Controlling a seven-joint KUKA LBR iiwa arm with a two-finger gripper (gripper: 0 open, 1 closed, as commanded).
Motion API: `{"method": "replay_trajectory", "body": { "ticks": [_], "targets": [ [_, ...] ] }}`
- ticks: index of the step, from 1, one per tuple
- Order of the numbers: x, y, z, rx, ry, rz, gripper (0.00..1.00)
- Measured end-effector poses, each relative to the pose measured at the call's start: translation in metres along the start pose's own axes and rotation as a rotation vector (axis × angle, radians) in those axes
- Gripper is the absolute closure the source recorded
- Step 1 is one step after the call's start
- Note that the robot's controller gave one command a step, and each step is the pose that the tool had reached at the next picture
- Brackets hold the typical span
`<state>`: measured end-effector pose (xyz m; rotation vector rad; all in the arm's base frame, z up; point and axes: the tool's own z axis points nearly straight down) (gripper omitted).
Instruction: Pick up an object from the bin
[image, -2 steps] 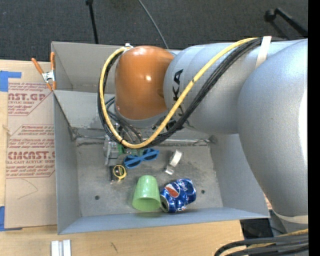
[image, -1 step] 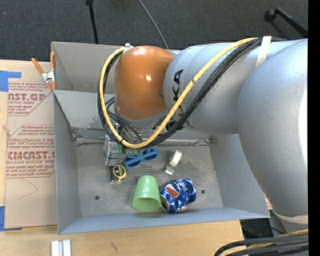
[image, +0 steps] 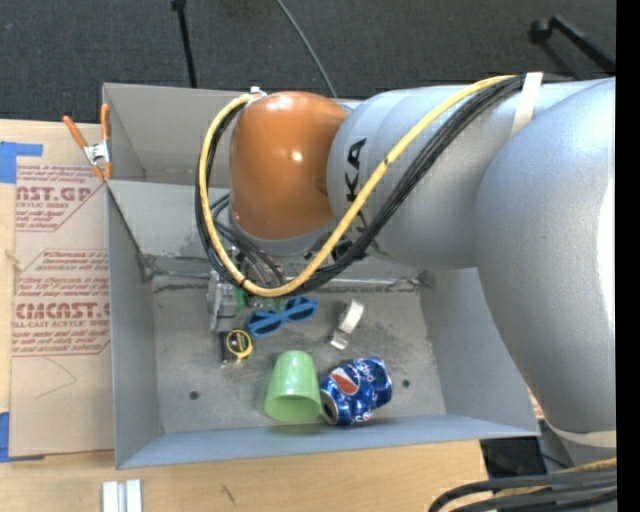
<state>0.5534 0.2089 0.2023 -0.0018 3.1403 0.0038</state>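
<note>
Where hand (image: 224, 328) hangs, yellow ring (image: 239, 344) near

Green plastic cup (image: 293, 386): lying on its side, wider end toward the lower edge of the view; crushed blue Pepsi can (image: 357, 390): just right of the cup, touching it; small white piece (image: 349, 317): above the can, apart from it; blue plastic item (image: 281, 315): left of the white piece, above the cup, clear of the cup.
</note>
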Motion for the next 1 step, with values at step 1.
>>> {"method": "replay_trajectory", "body": {
  "ticks": [1],
  "targets": [
    [0.0,0.0,0.0,0.0,0.0,0.0,1.0]
  ]
}}
